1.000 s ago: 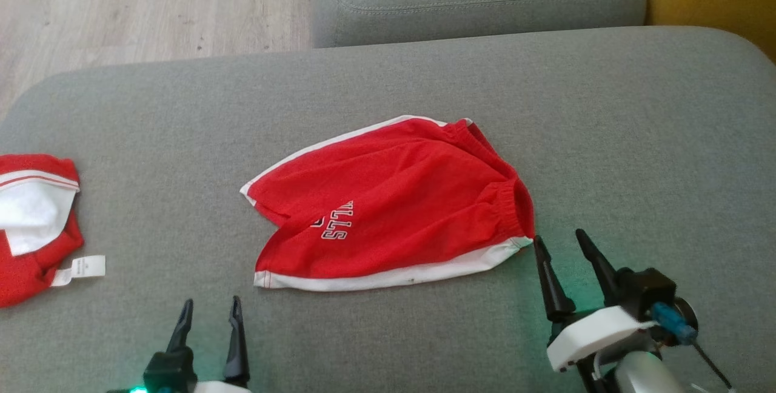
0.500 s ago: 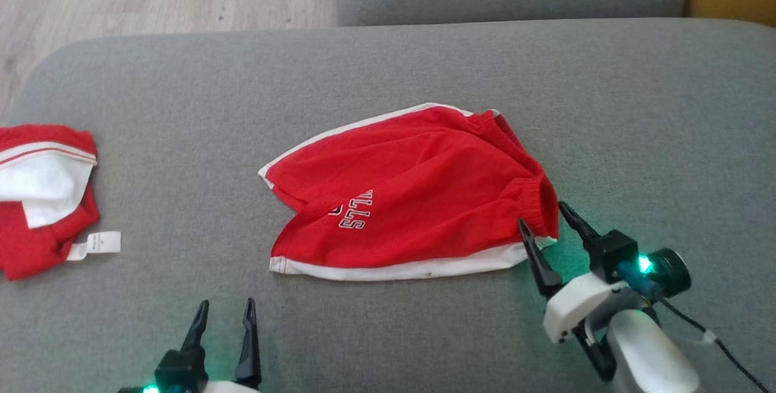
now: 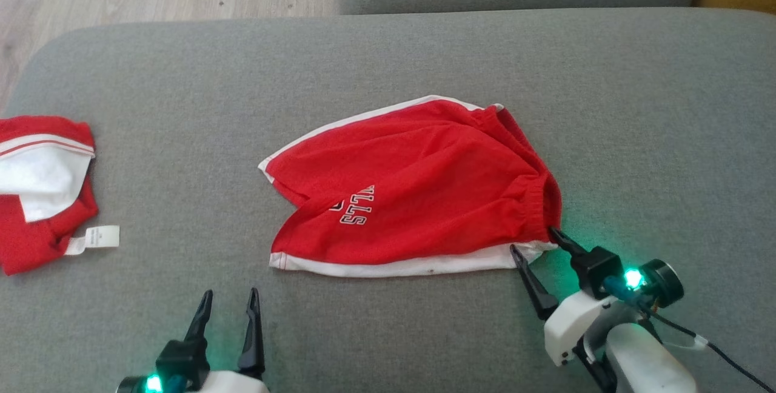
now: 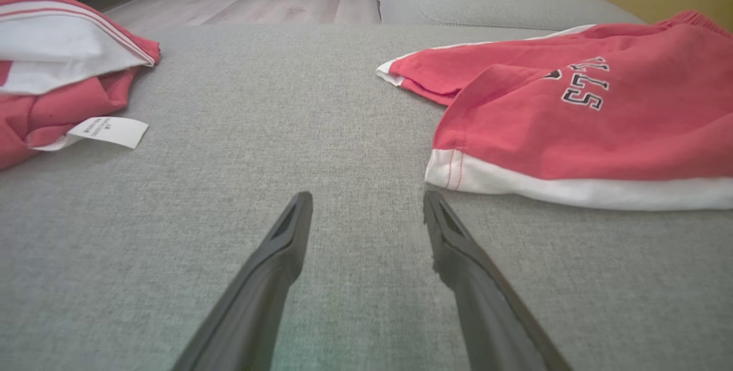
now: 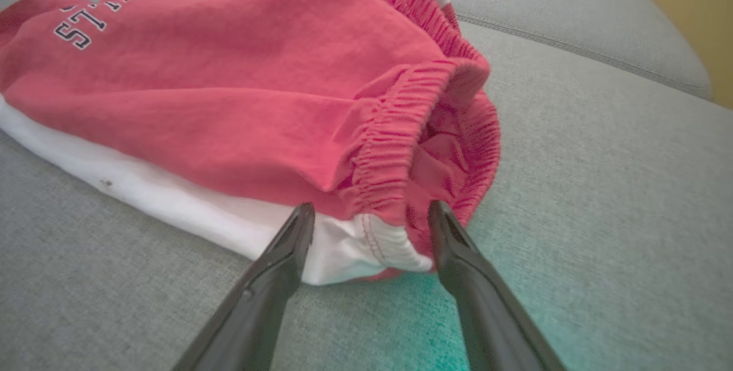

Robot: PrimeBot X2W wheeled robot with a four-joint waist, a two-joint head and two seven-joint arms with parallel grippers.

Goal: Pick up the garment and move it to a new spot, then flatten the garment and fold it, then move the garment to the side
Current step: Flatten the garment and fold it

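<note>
Head view: red shorts (image 3: 418, 199) lie in the middle of the sofa (image 3: 182, 108), and another red-and-white garment (image 3: 42, 193) lies far left. Left wrist view: the left jaws stand apart over bare sofa, near the shorts' white hem (image 4: 572, 190). Right wrist view: the right jaws stand apart, flanking the waistband (image 5: 395, 130) corner.

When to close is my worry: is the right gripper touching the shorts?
Cannot tell. In the right wrist view the open right gripper straddles a waistband corner of the shorts, but neither contact nor gap shows plainly.
</note>
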